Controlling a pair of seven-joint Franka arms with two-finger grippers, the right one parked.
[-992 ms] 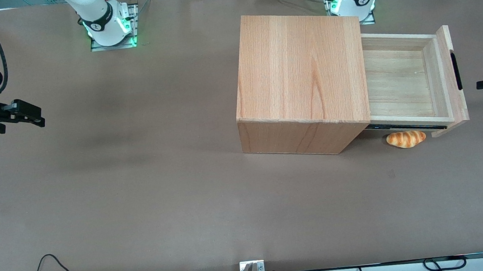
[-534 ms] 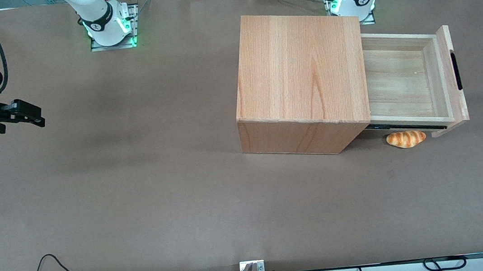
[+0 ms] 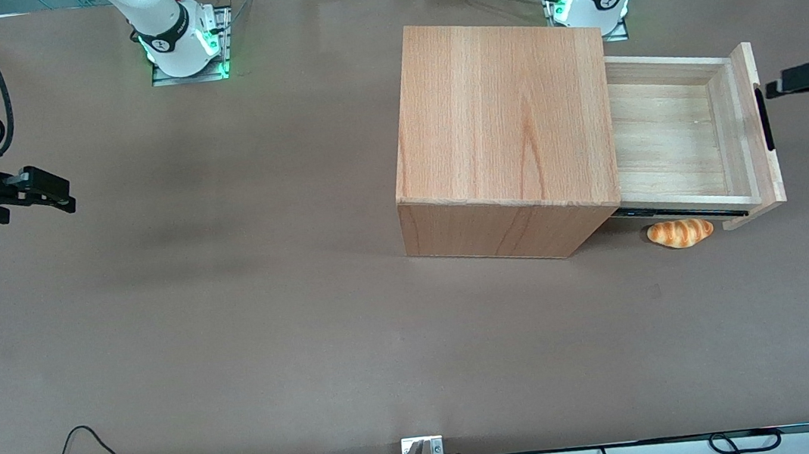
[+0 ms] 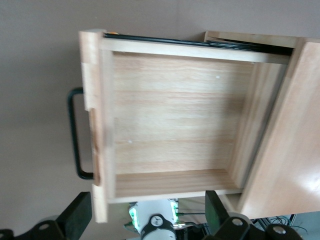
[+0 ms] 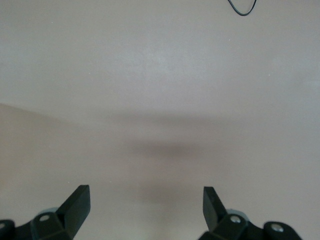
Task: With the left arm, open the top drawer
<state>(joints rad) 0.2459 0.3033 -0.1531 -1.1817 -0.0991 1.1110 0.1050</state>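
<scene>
The drawer [image 3: 675, 131] is standing pulled well out of the cabinet [image 3: 508, 131], empty inside, its handle [image 3: 764, 117] facing the working arm's end of the surface [image 3: 234, 338]. The hand [image 3: 777, 85] is hanging above and just beside the handle, fingers [image 4: 75, 215] spread wide and holding nothing. Half a second ago it was sitting farther out from the front panel; now it is swinging back in over it. The opening looks done, so this is likely an approach to push the drawer shut. A bread roll [image 3: 680, 233] is lying beside the drawer.
</scene>
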